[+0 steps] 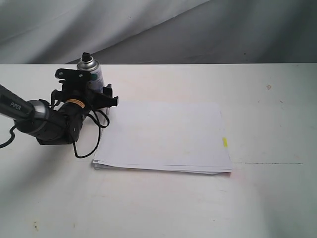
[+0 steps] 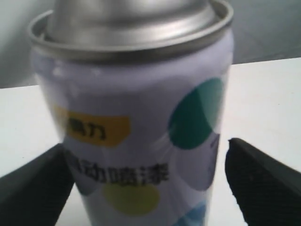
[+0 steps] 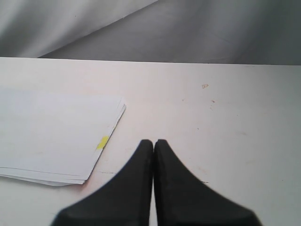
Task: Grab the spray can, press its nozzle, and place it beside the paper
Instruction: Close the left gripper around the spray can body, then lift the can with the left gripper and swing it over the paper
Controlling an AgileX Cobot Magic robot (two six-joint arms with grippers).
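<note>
The spray can (image 1: pixel 91 70) stands upright on the white table at the back left, just off the paper's far left corner. Its black nozzle (image 1: pixel 85 55) tops the silver dome. My left gripper (image 1: pixel 87 88) is open, with the can (image 2: pixel 136 122) between its fingers; the one finger (image 2: pixel 263 179) stands clear of the label, and the other (image 2: pixel 33 188) is at its side. The nozzle is cut off in the left wrist view. The paper (image 1: pixel 163 136) lies flat mid-table, its yellow tab (image 1: pixel 224 142) on the right edge. My right gripper (image 3: pixel 154 142) is shut and empty above bare table near the paper (image 3: pixel 51 132).
A grey cloth backdrop (image 1: pixel 198 29) hangs behind the table's far edge. The left arm's black cable (image 1: pixel 94 139) loops down onto the table beside the paper's left edge. Bare table (image 1: pixel 267 119) stretches to the right of the paper.
</note>
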